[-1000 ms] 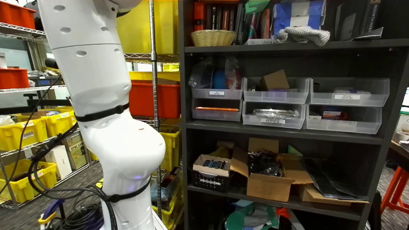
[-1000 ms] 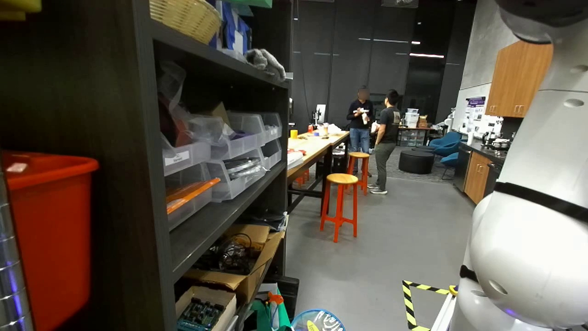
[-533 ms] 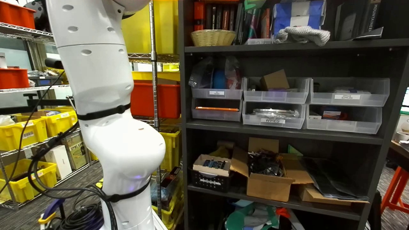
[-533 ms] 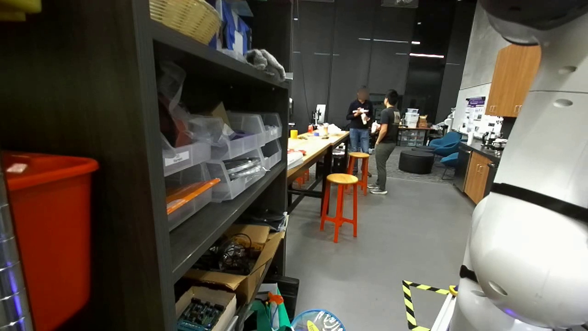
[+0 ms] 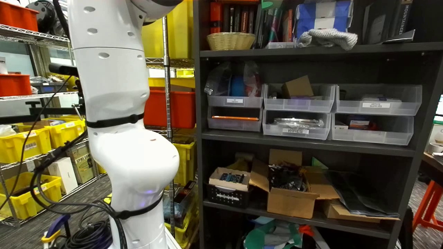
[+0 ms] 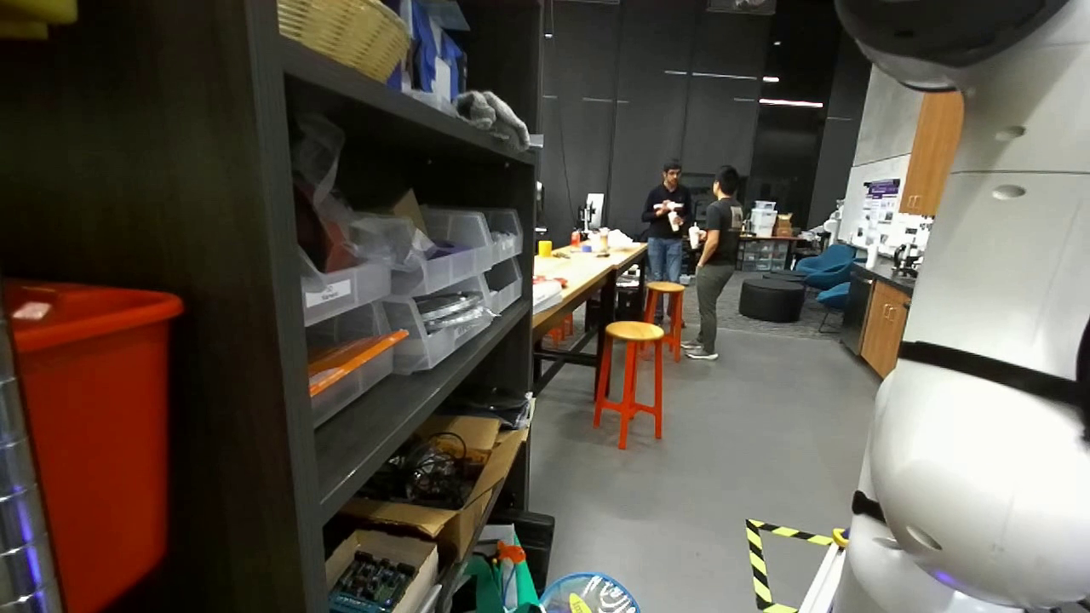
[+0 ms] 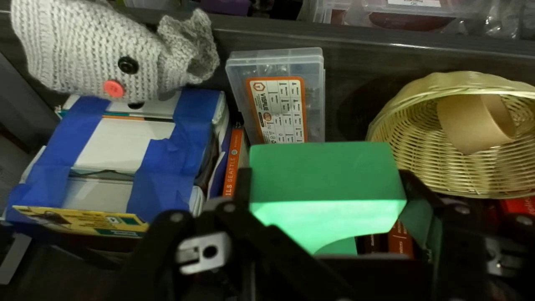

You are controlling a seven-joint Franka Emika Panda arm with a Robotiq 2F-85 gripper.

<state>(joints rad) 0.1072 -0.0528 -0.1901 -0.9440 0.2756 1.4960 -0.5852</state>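
The green block (image 7: pixel 328 172) hangs clamped in the tool (image 7: pixel 328 188) above the upper shelf (image 5: pixel 242 53), seen from the wrist between wicker basket (image 7: pixel 464 173) and blue-taped bundle (image 7: pixel 121 142). This past second the arm (image 5: pixel 114 79) has leaned toward the bookcase (image 5: pixel 311 144) and the block seemingly risen; I'd call it mid-carry.

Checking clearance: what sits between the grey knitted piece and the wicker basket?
A clear plastic case, which the wrist view shows partly behind the held green block.
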